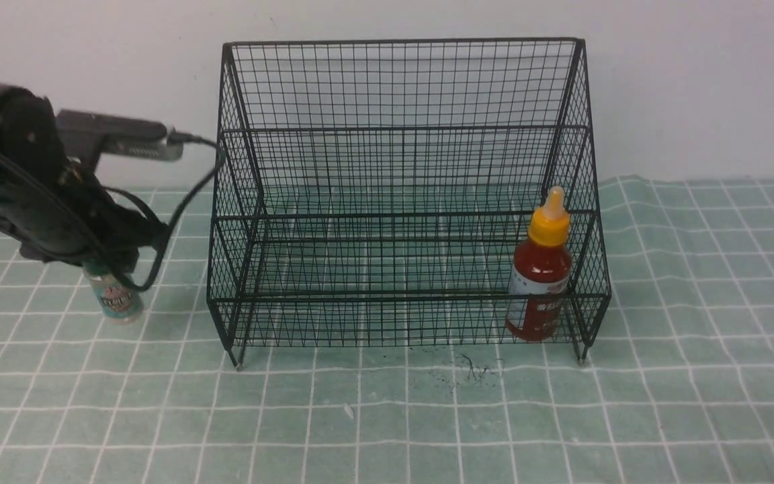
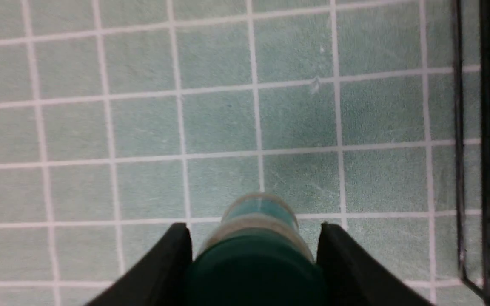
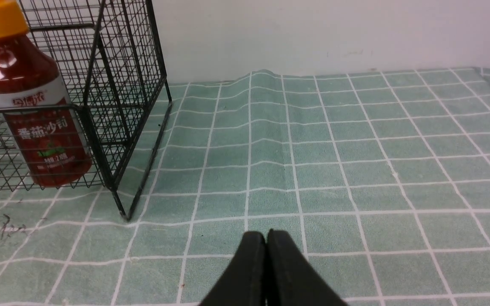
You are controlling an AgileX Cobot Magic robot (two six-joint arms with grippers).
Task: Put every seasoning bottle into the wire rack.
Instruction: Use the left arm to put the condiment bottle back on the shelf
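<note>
The small clear shaker (image 1: 117,300) with a teal label is left of the black wire rack (image 1: 394,168), tilted, its base close to the cloth. My left gripper (image 1: 108,263) is over its top and hides the cap. In the left wrist view my left gripper (image 2: 253,229) is shut on the shaker (image 2: 258,214), one finger on each side of the dark green cap. The red sauce bottle (image 1: 540,282) with a yellow-orange cap stands upright in the rack's lowest tier at the right end, and also shows in the right wrist view (image 3: 32,114). My right gripper (image 3: 266,233) is shut and empty over the cloth right of the rack (image 3: 121,85).
A green checked cloth (image 1: 696,336) covers the table, with a raised fold (image 3: 266,127) right of the rack. A white wall stands just behind the rack. The rack's left side (image 2: 483,148) is close to the held shaker. Dark marks (image 1: 471,368) lie on the cloth before the rack.
</note>
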